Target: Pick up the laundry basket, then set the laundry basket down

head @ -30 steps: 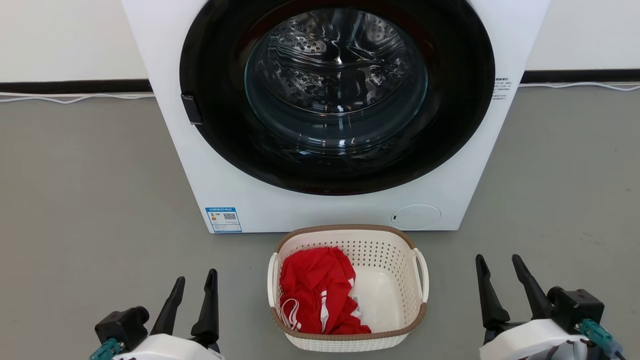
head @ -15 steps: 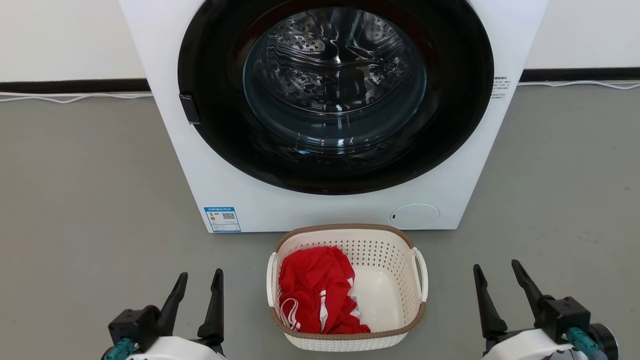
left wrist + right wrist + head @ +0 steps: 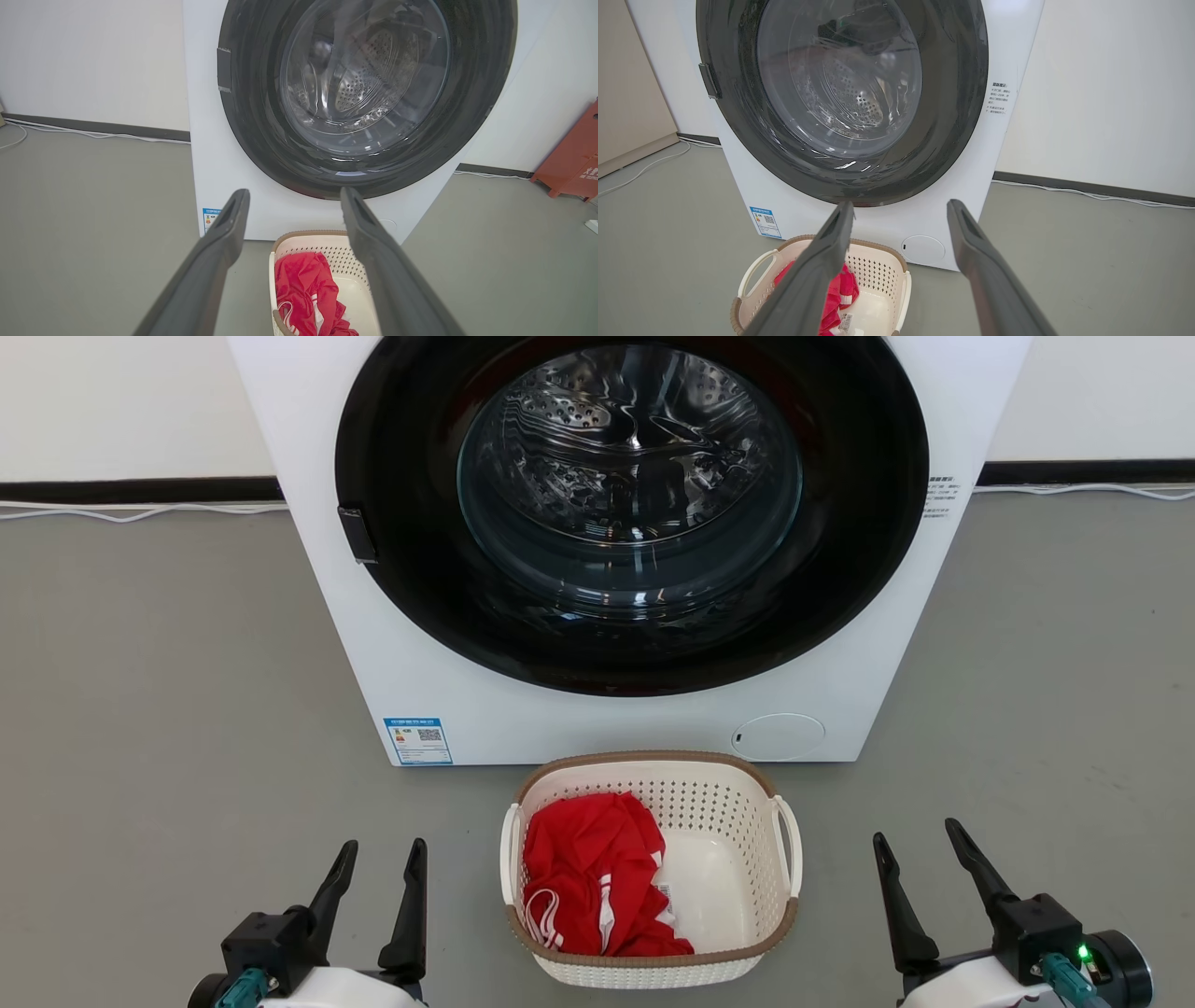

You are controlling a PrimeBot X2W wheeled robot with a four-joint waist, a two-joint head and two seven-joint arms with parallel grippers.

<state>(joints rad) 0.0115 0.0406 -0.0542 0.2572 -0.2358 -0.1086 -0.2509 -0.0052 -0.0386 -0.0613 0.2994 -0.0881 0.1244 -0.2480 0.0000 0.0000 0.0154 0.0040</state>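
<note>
Fingers (image 3: 411, 905) on left gripper (image 3: 384, 846) and right gripper (image 3: 915, 831) gaped empty either side of the cream-white perforated plastic laundry basket (image 3: 719, 807); a lopsided lift risked tipping out its crumpled red cloth (image 3: 588, 868).

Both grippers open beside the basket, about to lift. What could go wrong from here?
The handles are thin loops close against the basket walls; the left gripper or right gripper could miss and shove the basket instead. The red garment is heaped on its left side, so it may tip that way when raised. The washer stands just behind; a forward swing could hit it.
</note>
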